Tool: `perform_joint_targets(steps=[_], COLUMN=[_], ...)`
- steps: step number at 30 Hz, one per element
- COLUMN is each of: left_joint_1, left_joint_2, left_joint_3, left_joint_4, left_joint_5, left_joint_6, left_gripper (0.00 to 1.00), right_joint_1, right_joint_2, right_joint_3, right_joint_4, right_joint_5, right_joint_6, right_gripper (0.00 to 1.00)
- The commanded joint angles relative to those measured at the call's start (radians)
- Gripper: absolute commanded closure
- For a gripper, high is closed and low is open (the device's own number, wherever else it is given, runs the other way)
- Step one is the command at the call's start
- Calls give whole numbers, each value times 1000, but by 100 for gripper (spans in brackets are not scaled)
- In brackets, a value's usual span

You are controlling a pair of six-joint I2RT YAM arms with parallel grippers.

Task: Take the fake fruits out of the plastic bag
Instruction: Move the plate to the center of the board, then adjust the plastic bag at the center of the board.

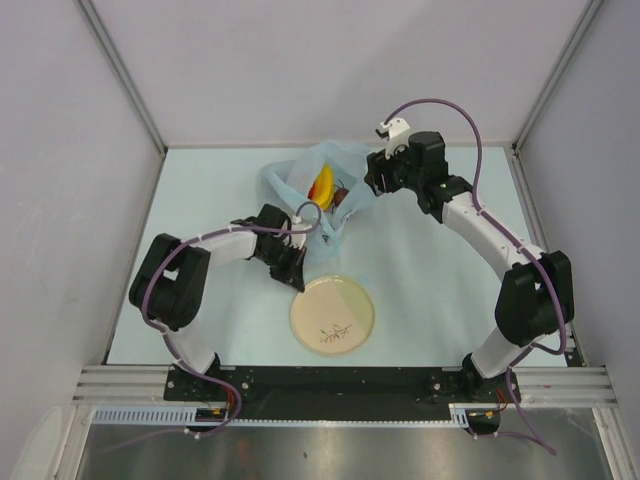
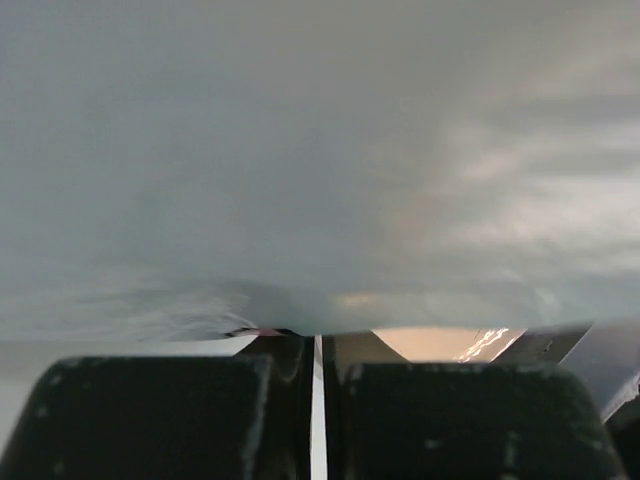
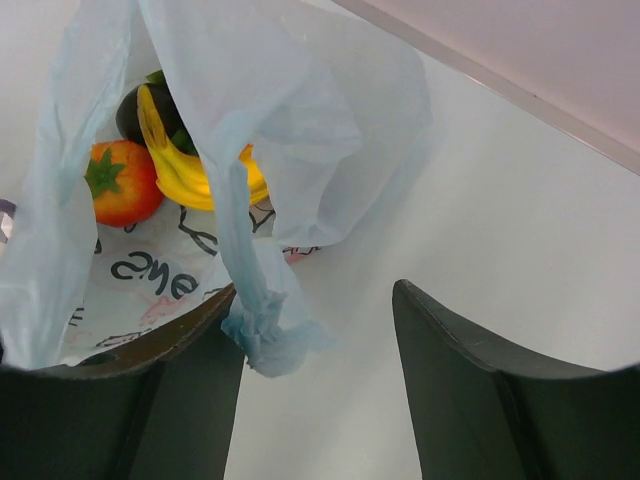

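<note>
The plastic bag (image 1: 305,185) lies at the back middle of the table with its mouth open. In the right wrist view the bag (image 3: 300,110) holds a yellow banana (image 3: 185,170), an orange fruit with a green top (image 3: 122,185) and a dark purple one (image 3: 132,108). The banana (image 1: 322,184) also shows from above. My right gripper (image 3: 318,290) is open at the bag's right side (image 1: 372,185), and a twisted bag handle (image 3: 262,325) hangs against its left finger. My left gripper (image 2: 318,340) is shut on nothing by the bag's near edge (image 1: 297,270). Bag film (image 2: 300,170) fills its view.
A round beige plate (image 1: 333,315) with a twig drawing lies near the table's front middle, just past the left gripper's tips; its rim shows in the left wrist view (image 2: 440,343). Grey walls enclose the table on three sides.
</note>
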Motion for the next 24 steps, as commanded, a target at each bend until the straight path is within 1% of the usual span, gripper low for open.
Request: perform_joint_targets(steps=[1,2,3,4,5,6,7,8,11,12,14,15,16,17,19,20,24], left_joint_1=[-20,6,24,43,78,99,119,159,214,222,225,222,218,212,189,178,112], left_joint_2=[-7,-43,-127,-165,-201,-265,-291,-319,-408,-455,-509,-558,-577,-594,-611,-609,-569], left_joint_3=[-2,-28,-45,-57,-64,-44,-24,-16,11,21,56,64,73,73,58,53,62], left_joint_4=[-99,-105,-122,-138,-155,-207,-230,-249,-324,-353,-343,-320,-289,-212,-130,-53,44], left_joint_5=[-11,2,11,14,-4,2,18,31,81,107,159,220,233,238,238,229,140], left_joint_6=[3,5,8,11,19,35,74,83,126,143,183,184,148,128,73,51,-36], left_gripper=[93,77,67,48,40,36,27,25,20,20,21,21,19,20,20,20,20], right_joint_1=[-12,-15,-15,-13,-12,-10,-5,2,18,28,34,41,44,47,53,59,88], right_joint_2=[-16,-14,-17,-17,-19,-26,-31,-37,-63,-72,-102,-111,-126,-132,-148,-157,-174], right_joint_3=[-4,-4,-4,-4,-2,-4,-4,-4,-4,-4,-4,-2,-4,-4,-4,-4,-4], right_joint_4=[19,22,28,33,36,39,42,39,27,19,10,1,-6,-10,-12,-12,-13], right_joint_5=[-19,-20,-20,-20,-20,-20,-19,-19,-19,-17,-22,-23,-25,-29,-35,-40,-42], right_joint_6=[17,19,20,22,24,25,25,24,1,-6,-1,5,20,33,51,51,25], right_gripper=[36,37,37,37,36,36,36,36,35,34,34,34,34,34,34,34,34])
